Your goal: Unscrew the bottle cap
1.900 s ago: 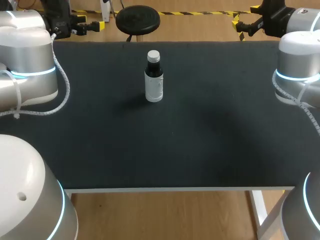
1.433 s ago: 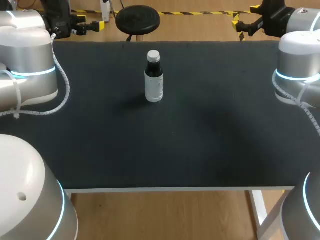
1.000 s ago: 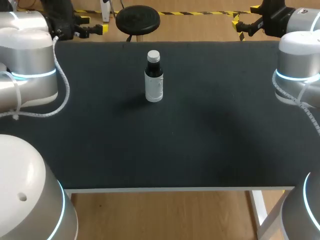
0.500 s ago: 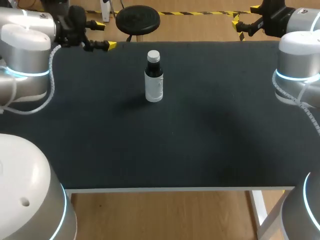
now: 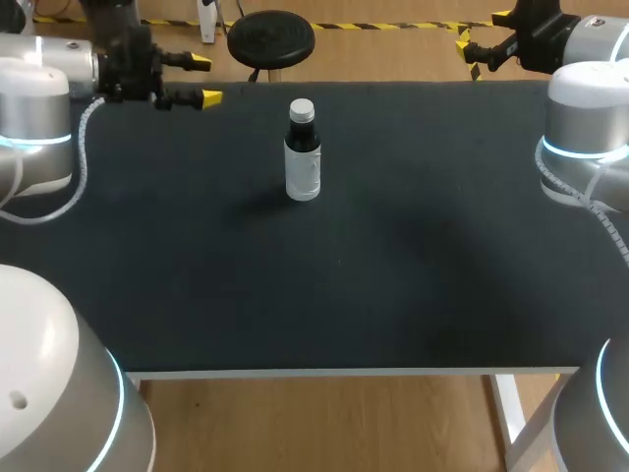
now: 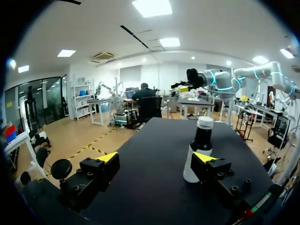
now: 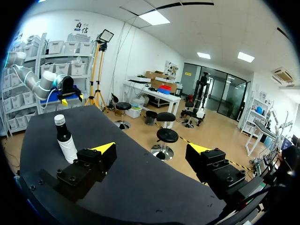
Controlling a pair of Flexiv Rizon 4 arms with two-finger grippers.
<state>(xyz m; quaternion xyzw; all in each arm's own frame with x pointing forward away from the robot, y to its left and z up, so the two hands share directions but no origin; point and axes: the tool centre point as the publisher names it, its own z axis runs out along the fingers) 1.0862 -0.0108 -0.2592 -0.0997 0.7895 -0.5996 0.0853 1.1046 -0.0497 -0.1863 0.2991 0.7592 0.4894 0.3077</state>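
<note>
1. Right, the bottle stands upright on the table, toward the far edge, white cap on
2. Left gripper gapes empty near it; right gripper likewise, well apart
3. It looks light, rigid and tippy: I'd clamp the body and pinch the cap

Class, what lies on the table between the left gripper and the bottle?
Only bare black table, seen in the head view, between left gripper and bottle.
</note>
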